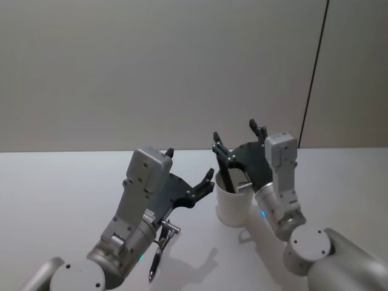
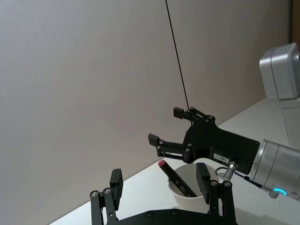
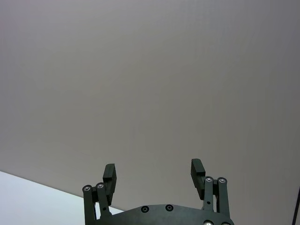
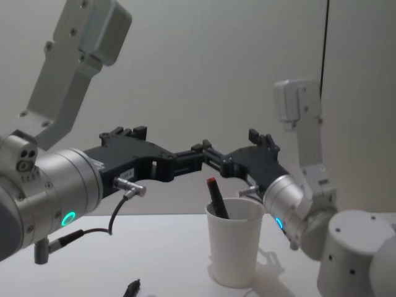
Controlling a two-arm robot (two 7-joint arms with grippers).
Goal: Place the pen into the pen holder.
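Both spread, empty: left end effector (image 1: 191, 165), right end effector (image 1: 235, 134); chest view shows pen (image 4: 216, 198) inside pen holder (image 4: 235, 250).

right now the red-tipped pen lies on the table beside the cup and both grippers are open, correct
No: the red-tipped pen leans inside the pen holder, not on the table, as the chest view shows. The left gripper and right gripper are indeed open.

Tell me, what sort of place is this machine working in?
Probably a robotics test room. A white table against a blank grey wall carries a paper-cup pen holder with a pen in it, while the left gripper and right gripper hover near its rim, fingers open.
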